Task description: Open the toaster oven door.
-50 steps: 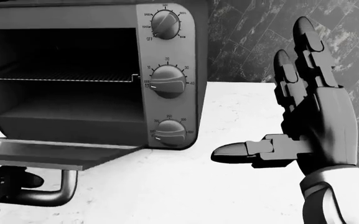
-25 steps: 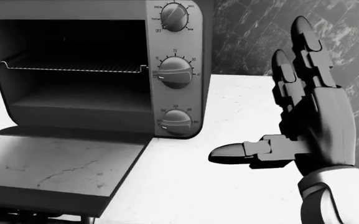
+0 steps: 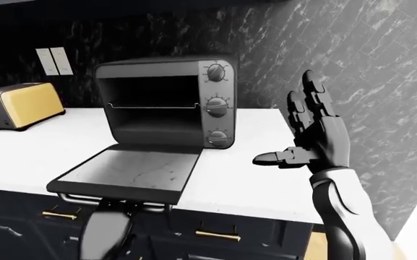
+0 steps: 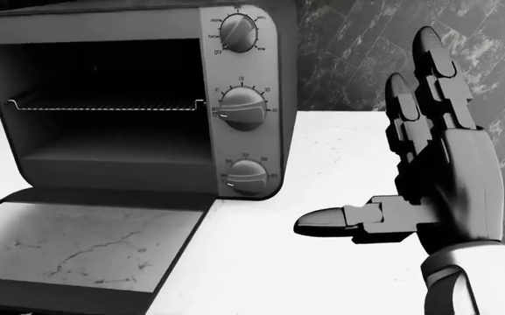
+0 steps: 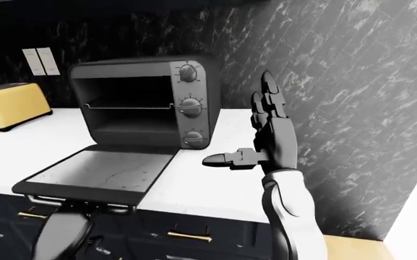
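Note:
The toaster oven (image 3: 166,103) stands on the white counter (image 3: 259,184), its cavity and wire rack (image 4: 99,105) in plain sight. Its door (image 3: 132,169) lies flat open, reaching out past the counter's edge. The door handle (image 3: 85,199) runs along the lower edge of the door. My left hand (image 3: 111,212) comes up from below right at that handle; the door hides its fingers. To the right of the oven my right hand (image 4: 370,134) is raised and open, thumb pointing toward the oven, holding nothing.
A yellow toaster (image 3: 22,104) sits at the left of the counter. Dark marble wall (image 3: 367,65) closes off the top and right. Dark drawers with brass pulls (image 3: 215,234) lie under the counter. Three knobs (image 4: 242,108) line the oven's right side.
The door has swung from partly lowered to lying flat. The camera has shifted a little, so the oven sits differently in view. My right hand has stayed raised and open.

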`<state>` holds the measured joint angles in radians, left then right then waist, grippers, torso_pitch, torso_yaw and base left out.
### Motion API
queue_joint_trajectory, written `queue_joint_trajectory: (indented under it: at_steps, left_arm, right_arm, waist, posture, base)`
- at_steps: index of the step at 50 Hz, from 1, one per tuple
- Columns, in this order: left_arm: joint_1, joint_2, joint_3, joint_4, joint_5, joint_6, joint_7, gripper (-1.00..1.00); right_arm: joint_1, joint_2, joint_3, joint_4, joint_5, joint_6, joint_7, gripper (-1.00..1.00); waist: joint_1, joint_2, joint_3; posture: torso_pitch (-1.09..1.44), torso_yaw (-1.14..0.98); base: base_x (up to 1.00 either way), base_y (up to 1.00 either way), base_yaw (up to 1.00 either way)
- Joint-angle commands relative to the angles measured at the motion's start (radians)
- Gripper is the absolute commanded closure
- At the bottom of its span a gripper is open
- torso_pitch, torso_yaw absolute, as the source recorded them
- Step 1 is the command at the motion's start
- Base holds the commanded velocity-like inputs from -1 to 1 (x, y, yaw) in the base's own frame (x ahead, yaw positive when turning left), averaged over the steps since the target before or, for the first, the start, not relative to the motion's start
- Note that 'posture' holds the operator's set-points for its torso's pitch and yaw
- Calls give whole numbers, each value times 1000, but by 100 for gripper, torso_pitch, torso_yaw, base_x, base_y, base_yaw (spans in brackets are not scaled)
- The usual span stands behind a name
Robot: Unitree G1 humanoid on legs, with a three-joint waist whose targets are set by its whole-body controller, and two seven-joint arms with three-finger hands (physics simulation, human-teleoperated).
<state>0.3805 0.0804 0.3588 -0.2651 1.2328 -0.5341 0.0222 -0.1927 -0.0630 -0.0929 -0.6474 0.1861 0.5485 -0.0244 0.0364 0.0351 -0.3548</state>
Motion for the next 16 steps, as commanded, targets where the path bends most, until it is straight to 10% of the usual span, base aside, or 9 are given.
queue_joint_trajectory:
  at_steps: [1, 16]
  left_arm:
    - [31, 2, -65, 99, 106, -19, -55, -28]
    - [44, 41, -101, 214, 136, 16, 14, -43]
  right_arm:
    - [-24, -1, 4, -29, 3, -21, 3, -100]
    - [-13, 3, 11, -36, -4, -24, 4, -100]
  waist:
    - [-6, -7, 21]
    - [1, 0, 20]
  posture:
    - [-52, 0]
    - [-52, 0]
  base:
    - [0, 0, 0]
    - [0, 0, 0]
